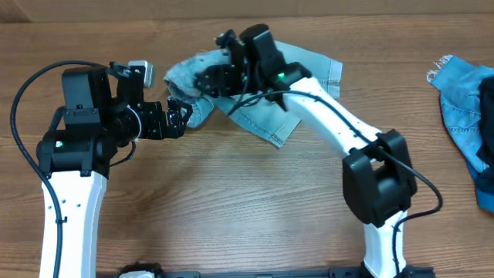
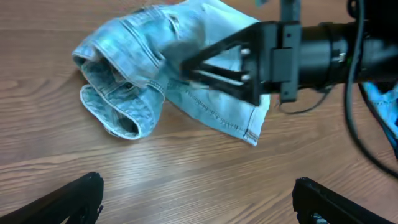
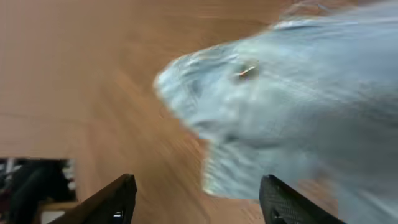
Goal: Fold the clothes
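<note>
Well, my right gripper [image 3: 198, 182] had its two fingers spread apart with nothing between them; it hung just over the pale jeans [image 1: 309, 66], and that view was blurry, so I could not tell if a finger touched the cloth; the jeans lay in a lumpy heap at the far middle of the table [image 1: 231, 208], with one end rolled up thick and a flat corner poking out toward me; I judged I was in the middle of folding this pair, and it was not neat yet; my left gripper [image 2: 198, 183] was spread wide too, holding nothing, high and just beside the rolled end; next I would need to pinch a clean edge, maybe the flat corner, and pull it smooth before laying it over; the rolled part looked thick and might be hard to pinch; my right arm lay across the heap and hid some of it from above, and both grippers were close, so they could bump; a darker blue pile [image 1: 467, 100] waited far off at the right edge, well apart.
</note>
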`<act>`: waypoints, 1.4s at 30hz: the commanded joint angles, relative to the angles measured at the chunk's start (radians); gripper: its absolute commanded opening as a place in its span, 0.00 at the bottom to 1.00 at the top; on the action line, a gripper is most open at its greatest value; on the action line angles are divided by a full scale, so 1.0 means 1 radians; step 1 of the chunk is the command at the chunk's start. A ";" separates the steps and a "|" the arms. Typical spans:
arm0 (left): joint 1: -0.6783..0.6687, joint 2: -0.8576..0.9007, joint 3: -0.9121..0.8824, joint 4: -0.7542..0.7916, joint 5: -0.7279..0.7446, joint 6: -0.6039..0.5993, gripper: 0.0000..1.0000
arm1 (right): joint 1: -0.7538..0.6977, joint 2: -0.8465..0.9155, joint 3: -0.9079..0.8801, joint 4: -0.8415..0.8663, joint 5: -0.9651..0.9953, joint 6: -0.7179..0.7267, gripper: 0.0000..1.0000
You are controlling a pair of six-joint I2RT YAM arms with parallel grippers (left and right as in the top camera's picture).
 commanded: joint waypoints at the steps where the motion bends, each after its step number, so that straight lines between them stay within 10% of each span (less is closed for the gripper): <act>1: -0.007 0.003 0.024 -0.016 -0.002 -0.007 1.00 | -0.103 -0.094 0.020 -0.154 0.116 -0.069 0.72; 19: -0.142 0.186 0.024 -0.002 -0.164 0.029 1.00 | -0.196 -0.098 0.018 -0.595 0.402 -0.040 0.85; 42: -0.196 0.260 0.024 0.040 -0.256 -0.015 1.00 | -0.510 -0.008 -0.062 -0.337 0.363 -0.144 0.88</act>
